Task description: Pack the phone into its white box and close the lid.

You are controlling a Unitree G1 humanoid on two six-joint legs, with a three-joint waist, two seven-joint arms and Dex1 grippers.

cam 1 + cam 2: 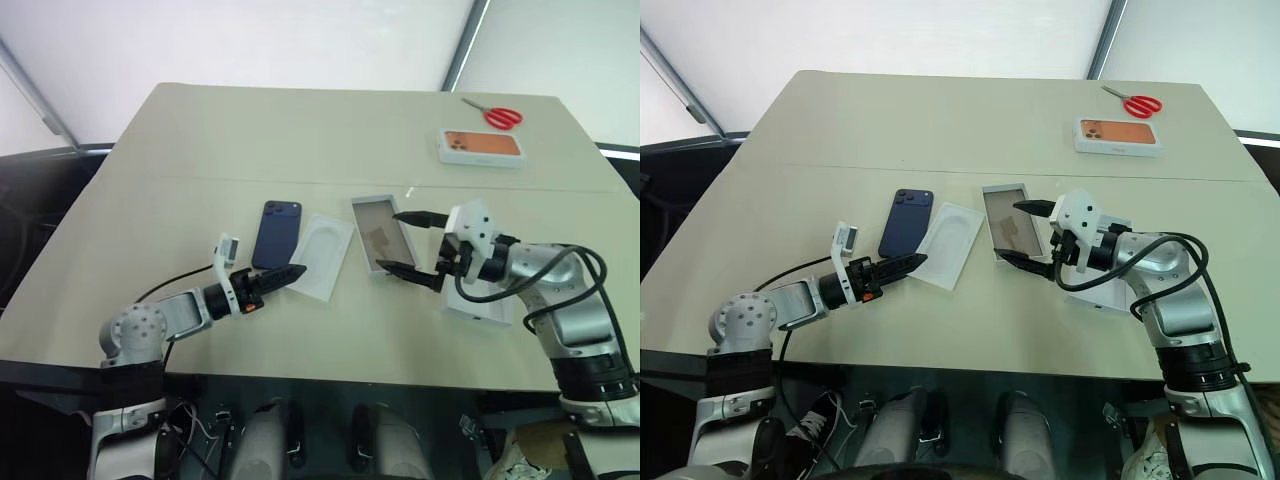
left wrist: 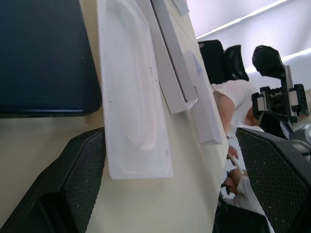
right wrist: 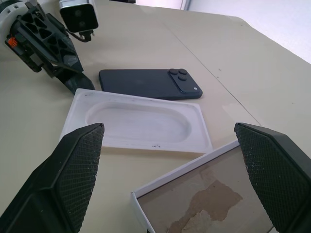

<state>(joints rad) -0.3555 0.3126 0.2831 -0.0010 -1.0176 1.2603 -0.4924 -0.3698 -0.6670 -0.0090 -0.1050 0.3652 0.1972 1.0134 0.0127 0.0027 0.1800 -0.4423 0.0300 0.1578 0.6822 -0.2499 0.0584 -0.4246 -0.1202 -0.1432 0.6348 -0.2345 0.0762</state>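
Note:
The dark navy phone (image 1: 277, 233) lies flat on the table, camera lenses at its far end. Right of it are a thin white insert (image 1: 325, 255) and then the white box (image 1: 382, 233), open, with its tan floor showing. The white lid (image 1: 478, 310) lies at the right, partly under my right hand. My left gripper (image 1: 285, 275) is open and low over the table, just short of the near ends of the phone (image 2: 43, 58) and the insert (image 2: 131, 97). My right gripper (image 1: 412, 243) is open above the box's right edge, holding nothing.
An orange-faced white box (image 1: 480, 146) and red-handled scissors (image 1: 497, 115) lie at the table's far right. The table's near edge runs just below both hands. The far half of the tabletop is otherwise bare.

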